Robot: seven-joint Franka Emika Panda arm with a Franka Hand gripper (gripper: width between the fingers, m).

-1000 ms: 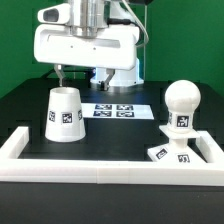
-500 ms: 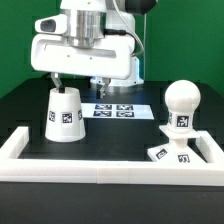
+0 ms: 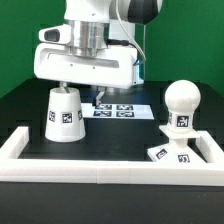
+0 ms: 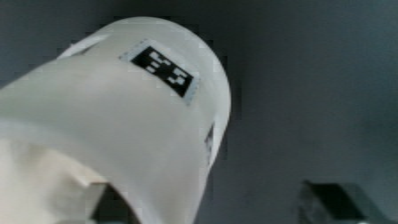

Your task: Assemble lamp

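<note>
- Shade (image 3: 65, 114) stands upright, narrow end up, on the black worktop (image 3: 120, 135) toward the exterior view's left edge, inside the white border rail (image 3: 100, 166).
- Fingers (image 3: 58, 84) hang spread at the shade's top rim, one on each side of its wall; contact cannot be told.
- Wrist view shows the shade (image 4: 143, 130) filling the left half of the frame, its tag facing the camera.
- Bulb (image 3: 183, 105) stands on the base (image 3: 172, 154) near the exterior view's right edge.
- Marker board (image 3: 115, 108) lies flat behind, mid-worktop.
</note>
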